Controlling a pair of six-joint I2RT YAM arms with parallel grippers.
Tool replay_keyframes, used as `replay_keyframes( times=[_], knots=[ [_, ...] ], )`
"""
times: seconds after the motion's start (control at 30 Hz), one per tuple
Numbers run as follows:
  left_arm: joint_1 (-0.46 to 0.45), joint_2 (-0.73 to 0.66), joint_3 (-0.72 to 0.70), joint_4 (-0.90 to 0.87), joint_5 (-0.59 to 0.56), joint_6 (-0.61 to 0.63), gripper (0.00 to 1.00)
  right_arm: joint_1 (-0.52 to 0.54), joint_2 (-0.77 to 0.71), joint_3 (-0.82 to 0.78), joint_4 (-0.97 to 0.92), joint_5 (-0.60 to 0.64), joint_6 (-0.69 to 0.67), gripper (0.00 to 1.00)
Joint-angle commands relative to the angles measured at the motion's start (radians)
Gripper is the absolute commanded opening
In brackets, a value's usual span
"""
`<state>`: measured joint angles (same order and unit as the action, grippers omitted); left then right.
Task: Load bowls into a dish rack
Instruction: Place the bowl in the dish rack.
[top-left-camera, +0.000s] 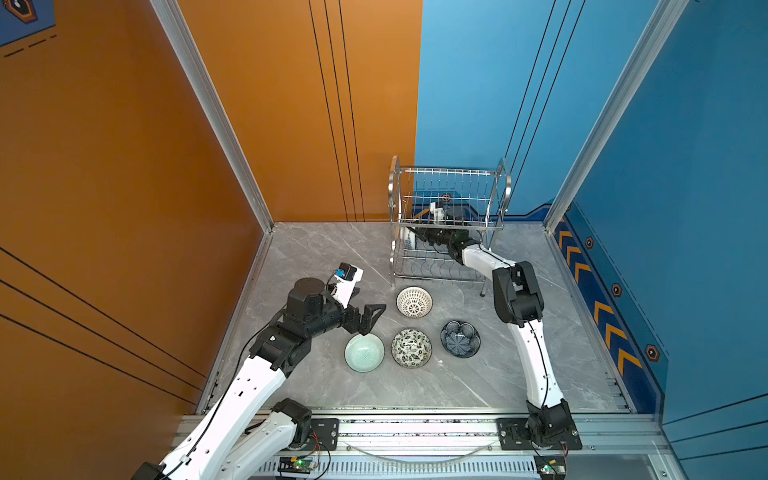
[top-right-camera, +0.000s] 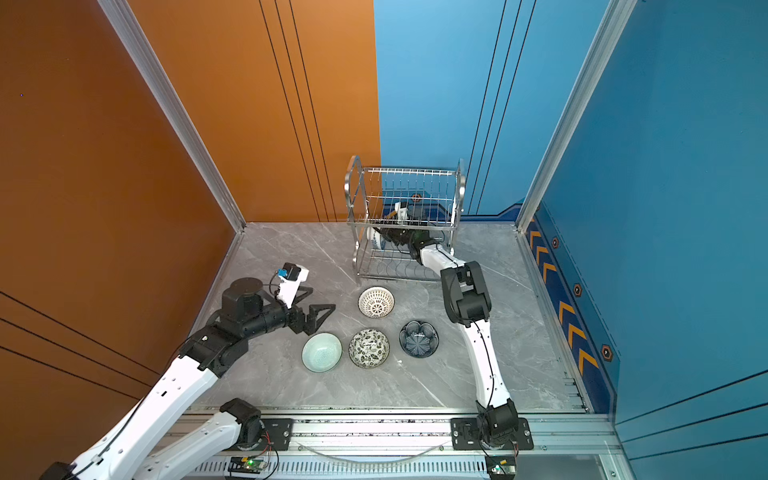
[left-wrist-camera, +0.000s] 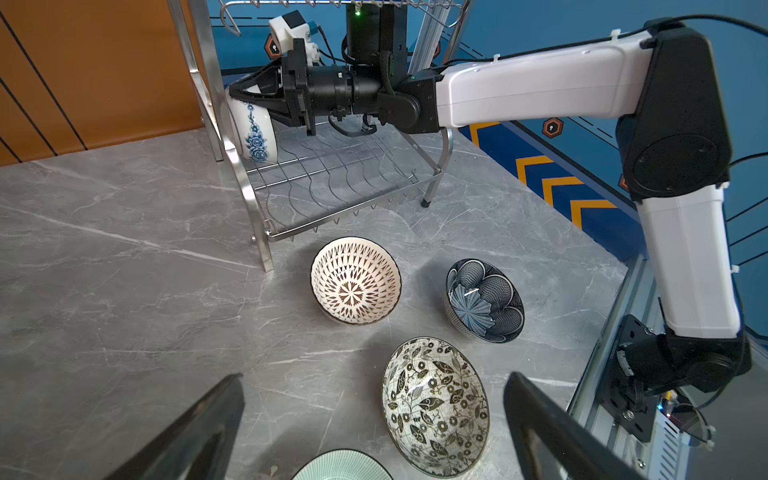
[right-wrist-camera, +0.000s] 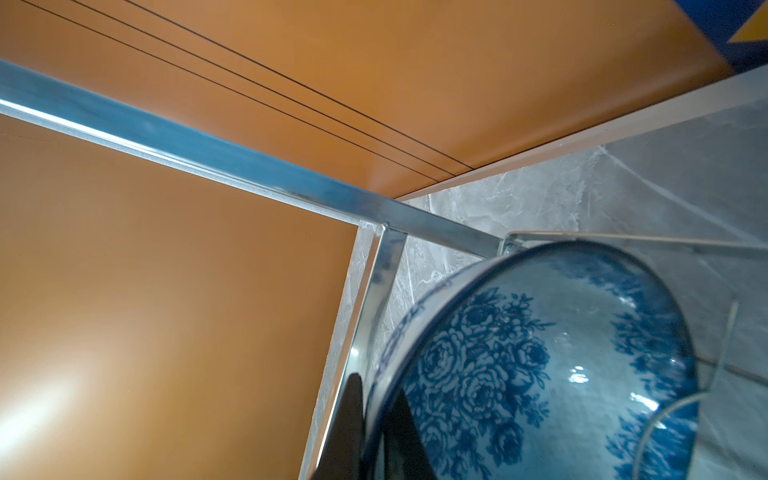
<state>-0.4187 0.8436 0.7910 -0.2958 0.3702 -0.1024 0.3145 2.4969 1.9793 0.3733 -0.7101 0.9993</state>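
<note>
Bowls are five here, and one is already in the dish rack (top-left-camera: 444, 169). It is the blue-floral bowl (left-wrist-camera: 254, 133), which stands on its edge at the left end of the lower shelf, close against the left side frame. The right gripper (left-wrist-camera: 237, 94) reaches into the rack between the two shelves. Its jaws are clamped on the upper rim of this bowl, and in the right wrist view one dark finger (right-wrist-camera: 399, 440) lies inside the bowl and the other outside. The lower edge of the bowl is at the shelf wires, but I cannot tell if it rests on them.

Four other bowls sit upright on the grey marble table (top-left-camera: 316, 257), on the near side of the rack. The lattice bowl (top-left-camera: 414, 302) is just before the rack. Nearer stands a row of three: the mint bowl (top-left-camera: 364, 352) on the left, the leaf-patterned bowl (top-left-camera: 411, 348) in the middle, and the navy bowl (top-left-camera: 460, 338) on the right and a little farther.

The left gripper (top-left-camera: 371, 300) hangs above the table, over the far edge of the mint bowl. Its jaws are wide apart and hold nothing.
</note>
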Motion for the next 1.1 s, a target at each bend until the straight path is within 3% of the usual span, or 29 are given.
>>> replay_keyframes(
  times=[0.0, 0.53, 1.07],
  knots=[
    [0.003, -0.011, -0.013, 0.014, 0.018, -0.009, 0.98, 0.004, 0.013, 0.023, -0.097, 0.001, 0.018, 0.06],
    [0.003, -0.011, -0.014, 0.017, 0.023, -0.008, 0.98, 0.000, 0.005, 0.019, -0.103, -0.003, 0.019, 0.15],
    [0.004, -0.010, -0.014, 0.017, 0.023, -0.009, 0.98, -0.003, -0.005, 0.011, -0.101, -0.011, 0.007, 0.31]
  ],
)
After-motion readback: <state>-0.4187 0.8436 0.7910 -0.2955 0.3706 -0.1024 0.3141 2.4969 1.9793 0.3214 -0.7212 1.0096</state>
